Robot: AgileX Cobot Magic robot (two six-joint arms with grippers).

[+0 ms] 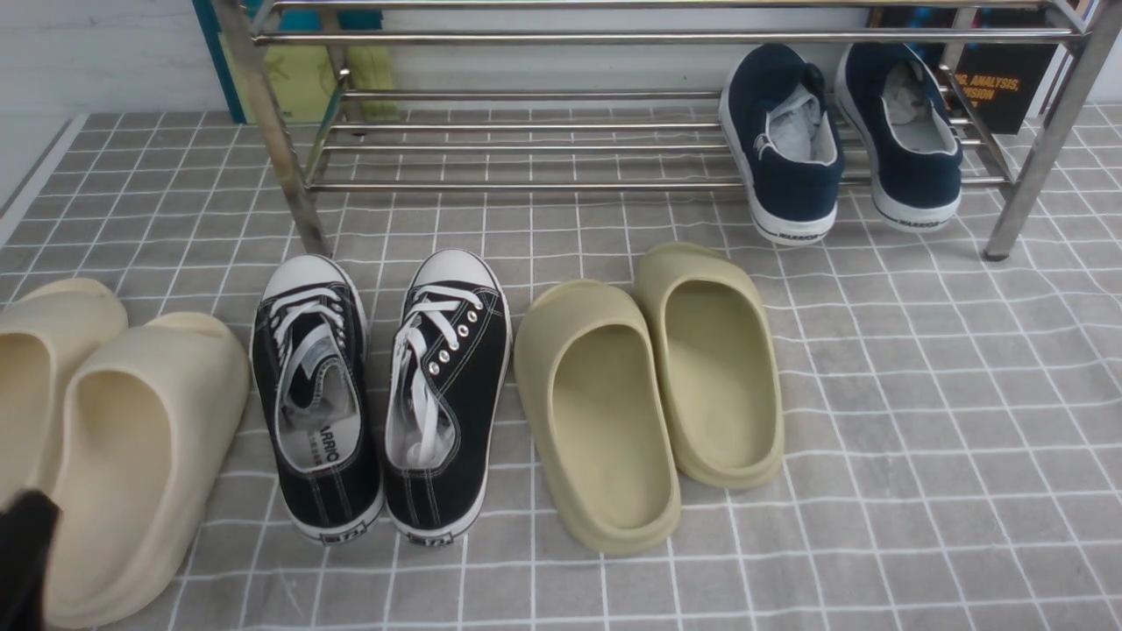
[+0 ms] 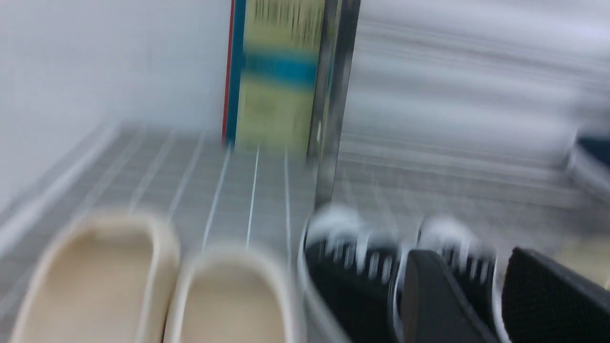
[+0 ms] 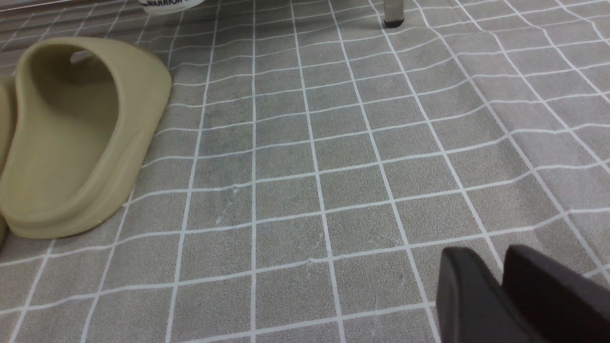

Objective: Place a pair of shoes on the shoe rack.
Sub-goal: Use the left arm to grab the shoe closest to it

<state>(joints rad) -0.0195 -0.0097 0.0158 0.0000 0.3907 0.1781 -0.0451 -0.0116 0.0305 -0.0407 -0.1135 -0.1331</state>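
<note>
Grey checked cloth (image 1: 920, 394) covered the floor. The steel rack (image 1: 526, 38) stood at its far edge, with navy shoes (image 1: 780, 149) on the right of the lower shelf. In front of the rack lay beige slippers (image 1: 131, 456) far left and olive slippers (image 1: 596, 421) at centre. Between them the sneakers (image 1: 465, 350) sat side by side, toes toward the rack. The left gripper (image 2: 469, 267), blurred, hung behind the sneakers, jaws somewhat apart and empty. The right gripper (image 3: 491, 267), slightly open and empty, hovered over bare cloth.
</note>
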